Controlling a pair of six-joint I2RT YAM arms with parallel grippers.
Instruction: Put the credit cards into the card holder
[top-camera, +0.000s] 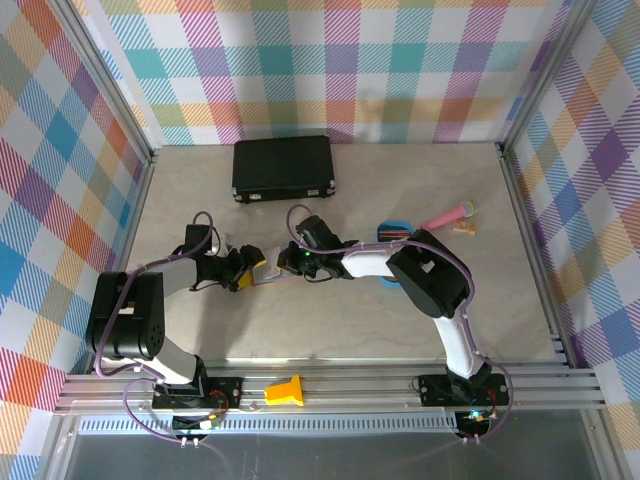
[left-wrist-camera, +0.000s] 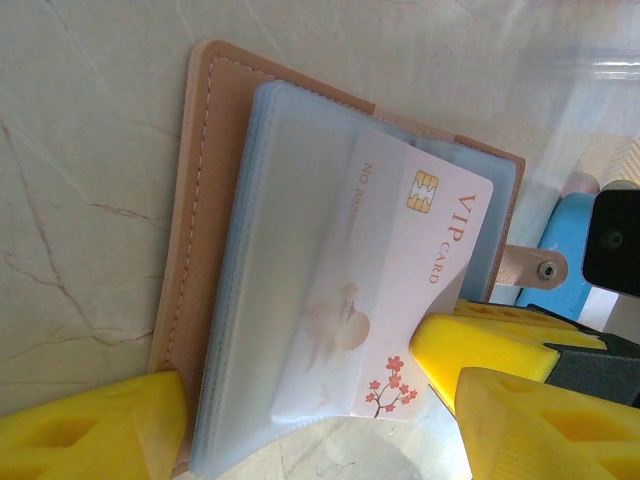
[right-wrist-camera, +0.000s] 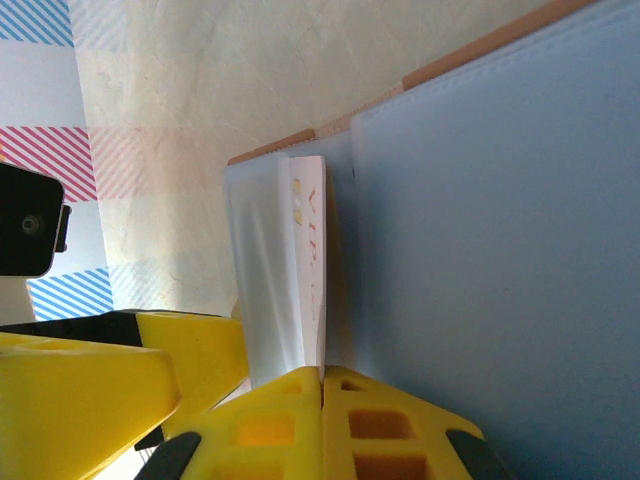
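Observation:
The card holder (left-wrist-camera: 190, 250) lies open on the table, salmon leather with bluish-grey sleeves (right-wrist-camera: 480, 250). A pinkish credit card (left-wrist-camera: 400, 290) marked VIP sits partly inside one sleeve, its chip end sticking out. My right gripper (right-wrist-camera: 322, 375) is shut on that card's near edge (right-wrist-camera: 312, 250), and its yellow fingers (left-wrist-camera: 470, 345) show beside the card. My left gripper (left-wrist-camera: 315, 405) is open and straddles the holder's near end, one finger (left-wrist-camera: 90, 430) over the leather border. From above, both grippers meet at the holder (top-camera: 266, 270).
A blue oval tray (top-camera: 399, 226) holding something flat sits behind the right arm. A large black case (top-camera: 283, 167) lies at the back. A pink stick-like object (top-camera: 446, 215) and a small tan piece (top-camera: 463, 228) lie at the right. A yellow block (top-camera: 285, 390) rests on the front rail.

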